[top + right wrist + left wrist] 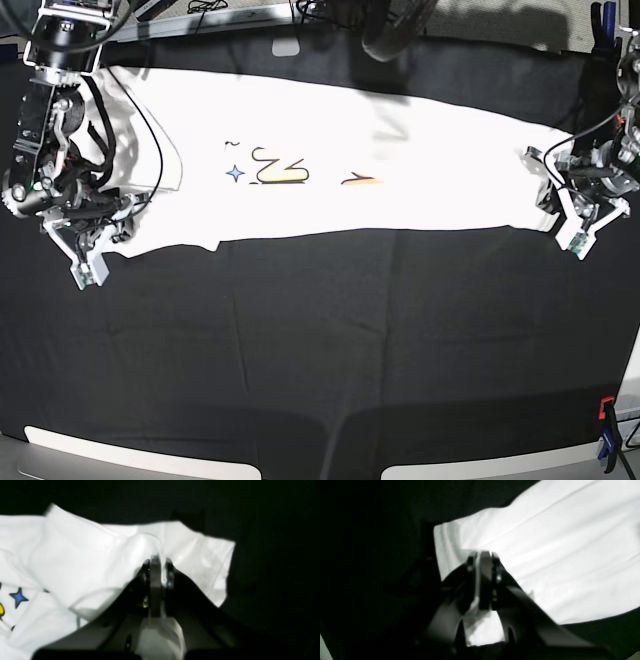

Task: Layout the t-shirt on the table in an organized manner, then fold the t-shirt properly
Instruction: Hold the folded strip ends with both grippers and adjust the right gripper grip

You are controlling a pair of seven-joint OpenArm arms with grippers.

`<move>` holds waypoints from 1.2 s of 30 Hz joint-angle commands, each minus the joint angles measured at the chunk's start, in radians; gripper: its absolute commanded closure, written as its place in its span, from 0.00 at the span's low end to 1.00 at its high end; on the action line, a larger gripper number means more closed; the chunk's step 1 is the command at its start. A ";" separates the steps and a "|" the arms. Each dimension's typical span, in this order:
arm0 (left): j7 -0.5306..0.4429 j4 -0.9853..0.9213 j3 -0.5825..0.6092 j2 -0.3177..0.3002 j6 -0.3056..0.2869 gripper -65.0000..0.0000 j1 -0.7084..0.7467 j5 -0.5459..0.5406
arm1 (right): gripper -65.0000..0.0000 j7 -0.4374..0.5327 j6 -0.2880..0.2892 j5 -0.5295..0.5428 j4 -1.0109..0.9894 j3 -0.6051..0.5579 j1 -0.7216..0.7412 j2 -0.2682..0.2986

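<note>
Your t-shirt [380, 170] lies stretched across the far half of the table [320, 340], a long white band running left to right, well apart from the near edge. Part of its print shows left of centre — a small blue star, a yellow curled shape and an orange stroke. In the right wrist view you see more of the cloth [82, 555], bunched and ridged, with a blue star and a bit of yellow at the left edge of the picture; the sleeve hem hangs to the right of the fingers over black cloth.

Your right gripper [157, 565], at the left end of the shirt in the base view, has its jaws pressed together on a raised fold of the white fabric, which drapes over the tips. Your left gripper [483, 557], at the right end, is likewise clamped on the shirt's edge; a tuft of white cloth shows between and below the fingers. From there the fabric [545, 555] runs away smooth, with a few long creases.

An orange and blue clamp [606, 440] grips the table cloth at the near right corner.
</note>
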 commanded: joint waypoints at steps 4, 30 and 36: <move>-0.013 0.017 -0.011 -0.017 0.005 1.00 -0.011 -0.005 | 1.00 -0.001 0.002 0.006 0.122 0.004 -0.032 0.014; -0.013 0.017 -0.011 -0.017 0.005 1.00 -0.011 -0.005 | 1.00 -0.089 0.002 0.010 0.218 0.004 -0.116 0.014; -0.015 0.017 -0.011 -0.017 0.005 1.00 -0.011 -0.005 | 1.00 -0.092 0.040 0.011 0.330 0.004 -0.153 0.014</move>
